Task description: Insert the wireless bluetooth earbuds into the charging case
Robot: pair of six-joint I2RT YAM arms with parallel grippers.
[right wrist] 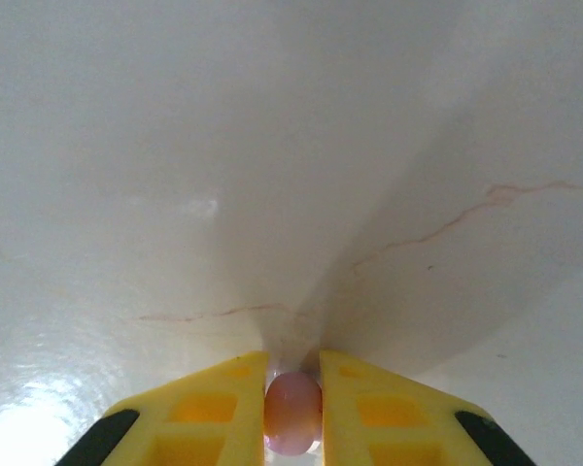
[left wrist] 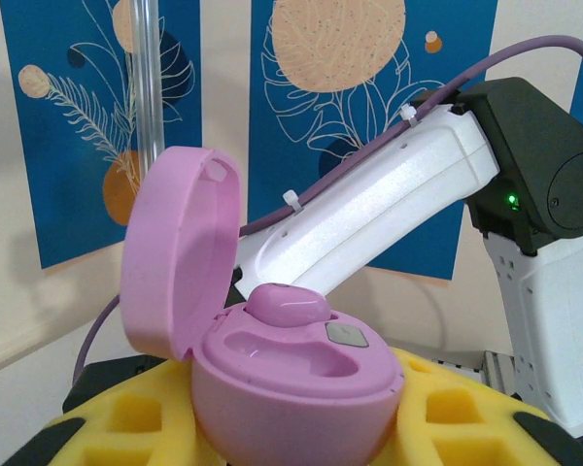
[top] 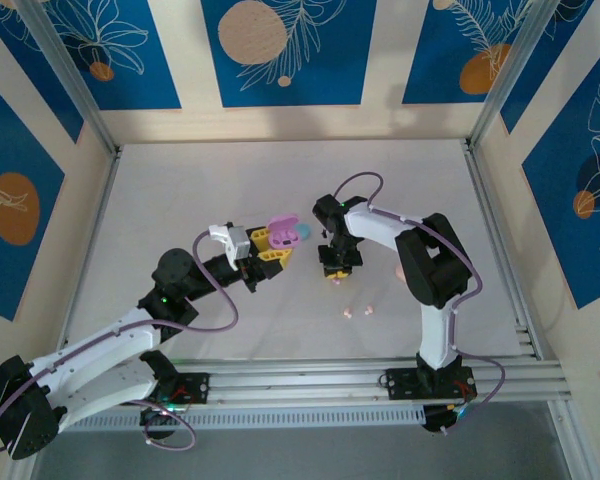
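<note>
Pink bud: pinched between the yellow fingers of the right gripper, clenched on it from both sides, tip right down at the table. The right wrist view makes that grasp plain. From the top, the bud is just a pink speck under the gripper tip, near mid-table.

Case: lilac-pink, open, gripped by the left gripper, whose yellow fingers are closed on its base from either side and hold it off the table.

The left wrist view shows the inside:
- A seated bud of the same lilac-pink sits in the far well.
- The near well is bare.
- A small grey pad sits just right of the seated bud.
- The lid stands upright on its hinge at the left, round and domed, in smooth matte plastic.

From the top, the case is a lilac shape at the fingertips. A light-blue piece sits just beside it on the right; cannot tell what it is.

Loose buds: two pinkish ones lie close together on the table. They are on the near side of the right gripper and apart from it.

Table is white and glossy, with thin brownish hairline marks in the right wrist view. The fingers have square recessed pockets and black backing. In the left wrist view, the right arm's white link and lilac cable cross behind the case.
</note>
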